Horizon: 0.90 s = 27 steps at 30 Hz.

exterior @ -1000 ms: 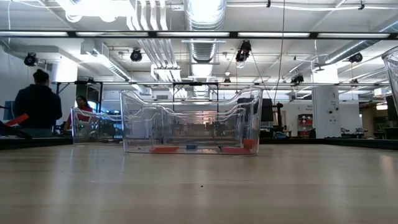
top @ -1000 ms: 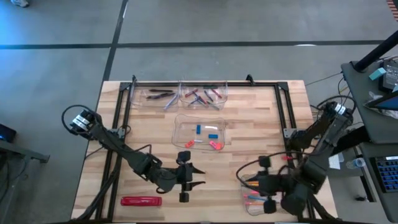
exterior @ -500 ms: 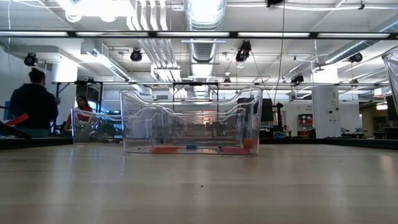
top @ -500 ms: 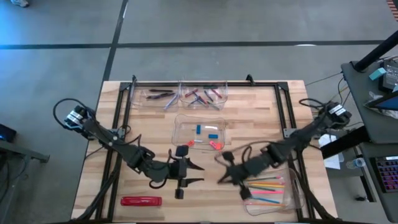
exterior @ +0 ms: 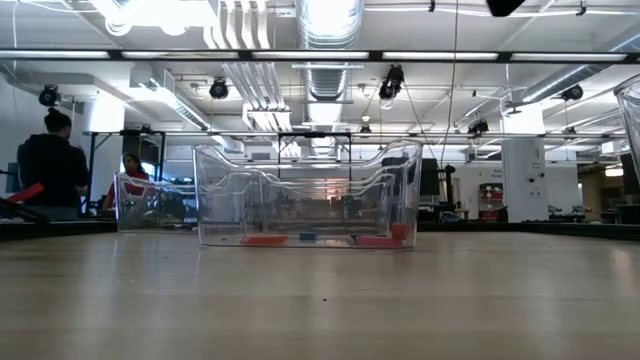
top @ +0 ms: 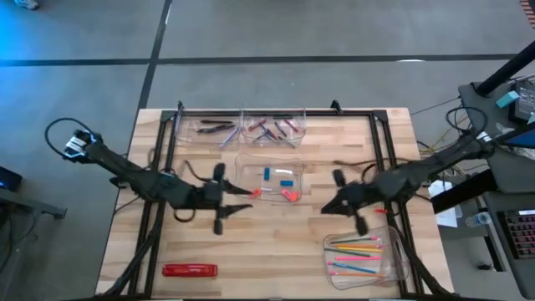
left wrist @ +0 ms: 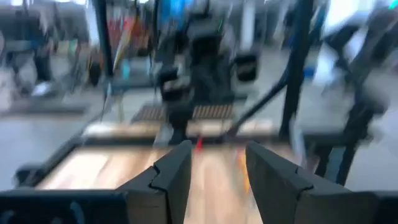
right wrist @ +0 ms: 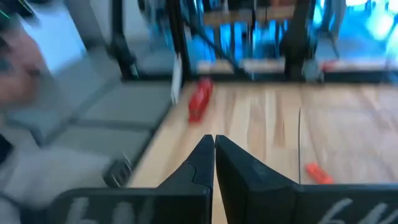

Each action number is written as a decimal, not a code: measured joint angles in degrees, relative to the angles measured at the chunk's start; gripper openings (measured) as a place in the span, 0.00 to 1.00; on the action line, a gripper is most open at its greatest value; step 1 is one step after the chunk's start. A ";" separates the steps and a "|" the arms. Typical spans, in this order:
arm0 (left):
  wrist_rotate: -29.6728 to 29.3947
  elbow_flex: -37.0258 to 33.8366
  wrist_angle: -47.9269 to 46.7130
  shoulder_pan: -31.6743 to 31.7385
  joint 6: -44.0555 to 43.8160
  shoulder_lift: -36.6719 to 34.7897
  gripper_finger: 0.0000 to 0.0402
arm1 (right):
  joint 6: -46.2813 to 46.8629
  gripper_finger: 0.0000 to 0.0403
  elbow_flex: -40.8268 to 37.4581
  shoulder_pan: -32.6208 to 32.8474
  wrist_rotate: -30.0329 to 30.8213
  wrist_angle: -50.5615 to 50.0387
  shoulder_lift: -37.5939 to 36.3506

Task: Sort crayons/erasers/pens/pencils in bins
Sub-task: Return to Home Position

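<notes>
Erasers [top: 288, 189]: small blue and pink-red blocks in the middle bin [top: 242, 180], at table centre; in the low view, low blue and red shapes on that tub's floor.

Pencils [top: 359, 249]: orange, yellow, green and pink sticks lying roughly parallel in the near-right bin [top: 399, 261]; grouped by kind, so likely sorted already.

Pens [top: 216, 127]: dark slim sticks in the far-left bin [top: 185, 138], against the far rail.

Crayons [top: 274, 128]: short reddish and bluish sticks in the neighbouring far bin [top: 299, 138] (exact count too small to tell).

Binned item [right wrist: 316, 173]: a small orange-red piece inside the middle bin in the right wrist view, one of the erasers.

Red flat pack [top: 190, 270]: near the left front edge, well apart from every bin; no part of the sorting, by the look of it.

Right gripper [top: 326, 206]: fingers pressed together, nothing between them, just right of the middle bin and beyond the pencil bin. Judged free for a fresh pick.

Left gripper [top: 244, 209]: fingers parted with clear table between them, nothing gripped, just beside the middle bin's near-left corner; a ready stance rather than a carry.

Progress: late, judging by four filled bins and little on the table.
</notes>
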 joint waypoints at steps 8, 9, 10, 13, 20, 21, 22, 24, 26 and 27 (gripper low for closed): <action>1.85 -19.30 25.29 0.09 4.43 -9.92 0.34 | 3.42 0.02 -6.60 0.00 6.71 1.35 -13.01; 1.61 -20.47 26.43 0.19 4.72 -10.68 0.34 | 3.37 0.02 -7.30 -0.02 8.05 1.33 -13.73; 1.34 -21.29 26.66 0.46 4.83 -11.46 0.34 | 2.42 0.02 -7.87 -0.04 8.64 0.65 -14.38; 1.09 -23.25 26.43 1.23 4.81 -13.79 0.34 | -5.41 0.02 -7.86 -0.44 8.57 -5.05 -16.85; 1.08 -24.92 24.66 2.25 5.48 -18.80 0.34 | -13.62 0.02 -7.67 -1.72 8.36 -10.04 -30.73; 1.08 -25.04 24.70 2.34 5.83 -19.21 0.34 | -14.35 0.02 -8.40 -2.00 8.37 -10.10 -32.87; 1.08 -25.33 24.62 2.36 5.94 -19.65 0.34 | -15.17 0.02 -9.25 -2.29 8.43 -10.10 -34.80; 1.08 -25.61 24.40 2.82 6.03 -20.04 0.34 | -16.06 0.02 -11.12 -2.69 8.78 -9.61 -38.89; 1.08 -26.05 24.61 3.40 5.95 -20.05 0.34 | -16.58 0.02 -13.40 -3.01 8.32 -9.10 -42.04; 1.08 -26.31 24.43 3.61 5.91 -20.05 0.34 | -16.62 0.02 -14.89 -3.04 8.43 -10.61 -43.41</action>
